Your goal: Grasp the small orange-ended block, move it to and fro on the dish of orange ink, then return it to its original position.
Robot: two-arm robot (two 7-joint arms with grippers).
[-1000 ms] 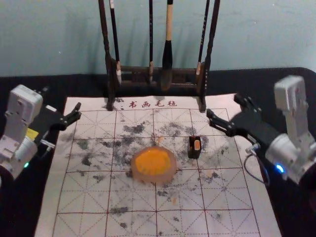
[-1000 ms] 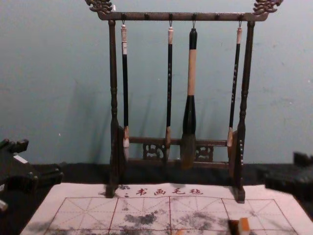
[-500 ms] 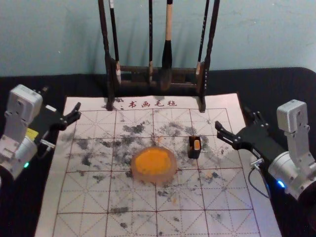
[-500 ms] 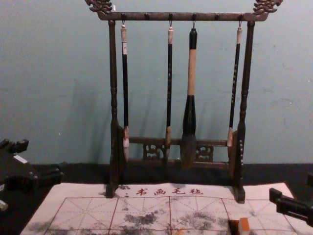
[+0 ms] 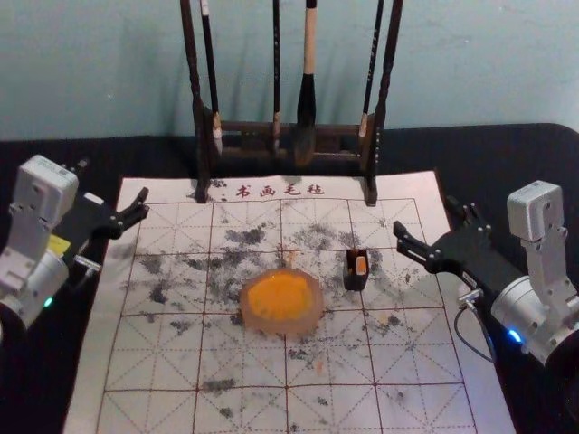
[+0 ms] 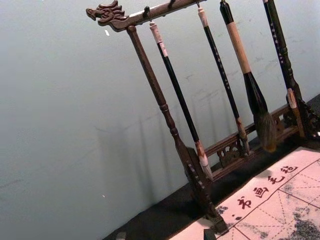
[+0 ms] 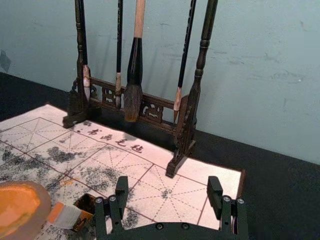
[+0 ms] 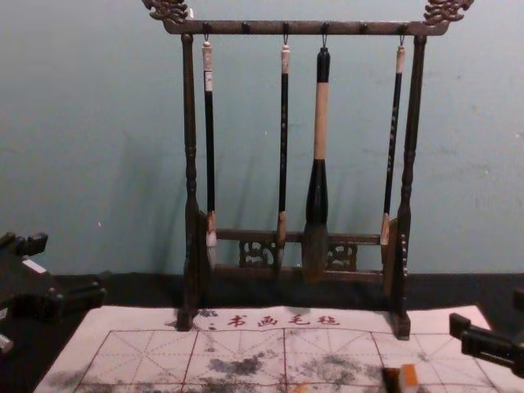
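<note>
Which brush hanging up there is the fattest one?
The third brush from the robot's left on the rack. It has a tan and black handle and is much thicker than the other three.

My R gripper [image 5: 425,215]: matt, plastic-look. Rack [image 8: 246,28]: carved wd., semi-gloss. Mat [image 5: 149,411]: matt cloth. Wall [image 8: 82,123]: smooth, matt surf.

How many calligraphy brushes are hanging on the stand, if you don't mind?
4, from left to right: a slim brush by the left post, a second slim brush, a thick brush, and a third slim brush by the right post.
</note>
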